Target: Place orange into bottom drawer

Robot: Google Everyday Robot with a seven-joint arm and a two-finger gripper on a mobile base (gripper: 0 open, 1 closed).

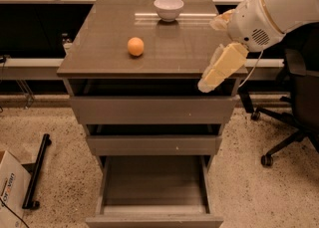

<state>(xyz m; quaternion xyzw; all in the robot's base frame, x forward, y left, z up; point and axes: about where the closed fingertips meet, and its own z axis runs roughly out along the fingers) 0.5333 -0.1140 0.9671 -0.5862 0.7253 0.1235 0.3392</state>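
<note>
So the robot's single arm (279, 8) is coming in from the upper right. Its fat white casing is sitting above the right rear part of the surface (174, 48), and the cream-coloured gripper (208, 81) is angling down and to the left from it. The gripper's tip is hanging right at the front right corner of the cabinet top, just over the edge. Can't tell from this angle whether it's open or closed, but it isn't carrying the fruit.

Counting things up: one orange (135, 46) is sitting on the surface, left of centre and well apart from the gripper. One white bowl (168, 8) is sitting upright near the back edge, clear of the orange. There are three drawers. The bottom drawer (154, 184) is standing pulled out toward the camera, with its plain grey-brown inside showing. The top drawer (152, 110) and the middle drawer (154, 145) are showing only their flat fronts, each with a dark gap above it.

Around the cabinet, one black office chair (294, 97) is standing on the right and one black bar (37, 170) is lying on the speckled floor on the left. One cardboard box (9, 189) is poking in at the lower left corner — it's carrying some dark print, but the lettering is cut off and isn't readable.
</note>
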